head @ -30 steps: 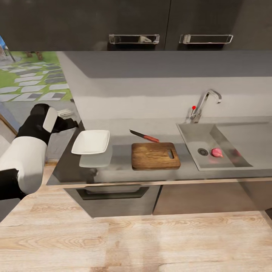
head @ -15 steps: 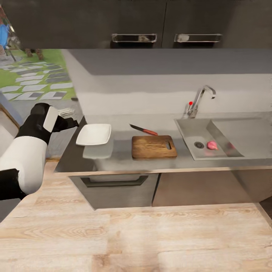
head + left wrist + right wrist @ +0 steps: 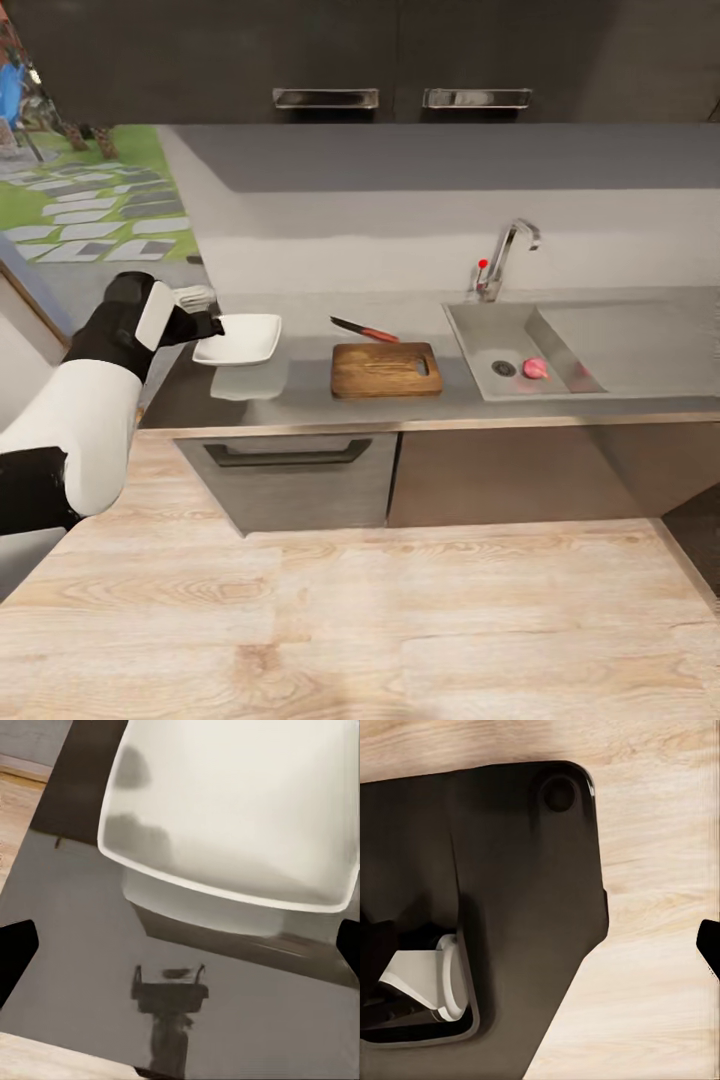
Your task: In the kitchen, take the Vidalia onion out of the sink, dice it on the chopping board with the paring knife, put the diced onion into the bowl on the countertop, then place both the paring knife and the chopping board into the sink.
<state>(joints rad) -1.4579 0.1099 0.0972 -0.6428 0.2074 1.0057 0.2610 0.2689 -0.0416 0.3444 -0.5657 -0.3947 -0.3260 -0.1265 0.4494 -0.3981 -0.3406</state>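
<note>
The pinkish Vidalia onion [image 3: 536, 368] lies in the steel sink [image 3: 470, 335] beside the drain. Left of the sink, the wooden chopping board [image 3: 385, 369] rests on the grey countertop [image 3: 300, 395]. The red-handled paring knife [image 3: 364, 330] lies just behind the board. The white bowl [image 3: 240, 340] sits at the counter's left end. My left gripper [image 3: 208, 325] hovers at the bowl's left edge. In the left wrist view the left gripper [image 3: 180, 952] is open above the counter, just short of the bowl [image 3: 232, 802]. One right fingertip [image 3: 709, 945] shows at the frame edge over the floor.
A chrome tap [image 3: 500, 258] stands behind the sink, with a drainboard [image 3: 630, 335] to its right. Dark wall cabinets [image 3: 400, 60] hang above and cabinet fronts [image 3: 300, 480] sit below. Light wood floor [image 3: 380, 620] lies before the counter. My dark base [image 3: 510, 907] is under the right gripper.
The whole head view has shifted: the counter looks smaller and farther, and has slid left. My left gripper now sits closer to the bowl's edge. Onion, board and knife keep their places.
</note>
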